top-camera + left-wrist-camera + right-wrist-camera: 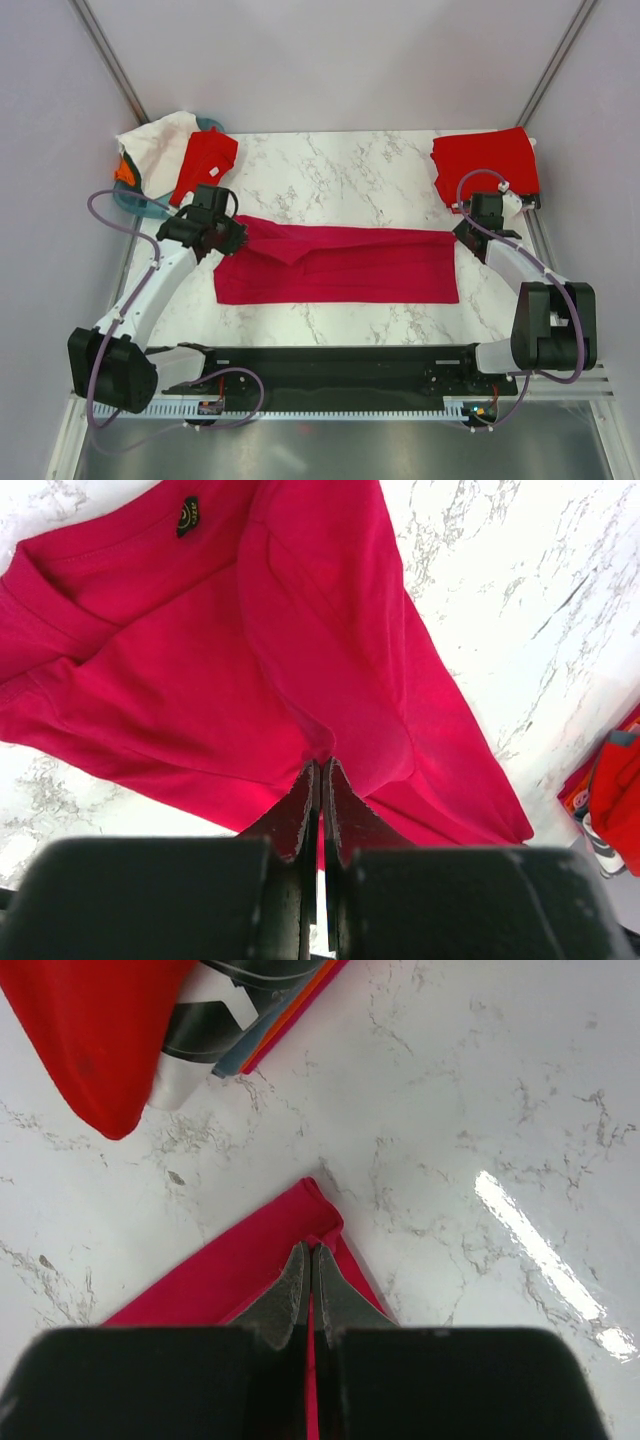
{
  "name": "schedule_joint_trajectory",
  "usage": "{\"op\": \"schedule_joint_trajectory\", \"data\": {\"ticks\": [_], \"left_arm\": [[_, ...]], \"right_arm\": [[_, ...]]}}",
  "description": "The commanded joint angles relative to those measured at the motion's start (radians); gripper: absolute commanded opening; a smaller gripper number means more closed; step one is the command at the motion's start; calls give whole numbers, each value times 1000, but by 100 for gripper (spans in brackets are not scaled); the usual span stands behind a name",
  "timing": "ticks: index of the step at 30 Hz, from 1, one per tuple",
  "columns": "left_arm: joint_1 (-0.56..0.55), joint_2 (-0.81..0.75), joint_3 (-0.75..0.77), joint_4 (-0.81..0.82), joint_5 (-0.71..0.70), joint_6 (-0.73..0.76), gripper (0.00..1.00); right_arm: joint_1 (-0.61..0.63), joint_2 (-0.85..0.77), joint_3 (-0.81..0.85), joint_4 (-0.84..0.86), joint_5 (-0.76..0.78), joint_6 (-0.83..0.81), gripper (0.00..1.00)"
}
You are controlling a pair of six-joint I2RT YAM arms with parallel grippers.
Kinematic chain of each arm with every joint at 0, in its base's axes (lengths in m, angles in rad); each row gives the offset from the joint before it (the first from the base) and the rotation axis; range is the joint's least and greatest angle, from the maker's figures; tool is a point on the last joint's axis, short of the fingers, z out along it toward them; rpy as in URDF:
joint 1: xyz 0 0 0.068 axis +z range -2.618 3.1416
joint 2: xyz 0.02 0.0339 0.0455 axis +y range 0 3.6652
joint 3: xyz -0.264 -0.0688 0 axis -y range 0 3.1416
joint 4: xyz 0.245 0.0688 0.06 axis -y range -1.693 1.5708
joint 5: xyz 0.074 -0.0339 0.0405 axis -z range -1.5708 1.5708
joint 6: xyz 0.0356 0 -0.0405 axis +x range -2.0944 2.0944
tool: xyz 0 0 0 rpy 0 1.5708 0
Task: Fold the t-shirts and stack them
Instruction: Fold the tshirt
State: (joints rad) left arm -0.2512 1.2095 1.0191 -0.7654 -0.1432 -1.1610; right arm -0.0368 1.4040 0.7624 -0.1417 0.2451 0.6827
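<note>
A crimson-magenta t-shirt (340, 265) lies stretched as a long band across the middle of the marble table, its collar fold near the left. My left gripper (238, 232) is shut on the shirt's left end (330, 735), the cloth bunched at its tips (321, 763). At the right end my right gripper (462, 236) is shut on the shirt's corner (280, 1245), pinched between its tips (312, 1247). A folded bright red t-shirt (485, 165) tops a stack at the back right, with black-and-white and orange layers (240, 1015) under it.
At the back left a round teal basket (135, 200) holds a white t-shirt (155, 145), a red one (205, 160) draped over its rim, and an orange bit (124, 172). Grey walls close in the table on three sides.
</note>
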Motion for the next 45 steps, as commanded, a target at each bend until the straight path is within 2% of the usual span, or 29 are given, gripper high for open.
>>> {"op": "schedule_joint_trajectory", "data": {"ticks": [1,13,15,16,17,18,20,23,24,26,30,33,37,40,45], "left_arm": [[-3,-37,-14,2,20,-34,2],[-3,-70,-83,-2,70,-23,2],[-3,-77,-102,0,79,-22,2],[-3,-80,-109,-2,88,-23,2],[-3,-82,-122,-2,93,-23,2],[-3,-84,-128,-2,99,-23,2],[-3,-85,-143,0,109,-20,2],[-3,-87,-160,0,122,-19,2],[-3,-85,-163,0,123,-17,2],[-5,-85,-172,2,125,-17,2],[-3,-79,-174,0,117,-9,2],[-3,-73,-159,0,114,0,2],[-3,-59,-140,0,116,4,2],[-3,-51,-126,0,110,9,2],[-3,-15,-91,2,80,27,2]], "right_arm": [[-6,-34,-12,34,29,11,0],[-6,-86,-119,43,37,47,2],[-6,-105,-144,50,51,67,17],[-6,-128,-170,57,56,72,29],[-6,-138,-184,74,56,77,51],[-5,-154,-196,85,48,69,59],[1,-181,-202,102,39,52,63],[29,-209,-170,65,40,15,62],[93,-217,-164,59,34,9,61],[139,-232,-146,53,-7,0,56],[328,-229,-111,62,-156,66,51],[431,-189,-91,132,-225,139,48],[644,-88,-46,229,-210,218,46],[728,4,-48,345,-221,297,45],[860,150,4,432,-187,360,41]]}}
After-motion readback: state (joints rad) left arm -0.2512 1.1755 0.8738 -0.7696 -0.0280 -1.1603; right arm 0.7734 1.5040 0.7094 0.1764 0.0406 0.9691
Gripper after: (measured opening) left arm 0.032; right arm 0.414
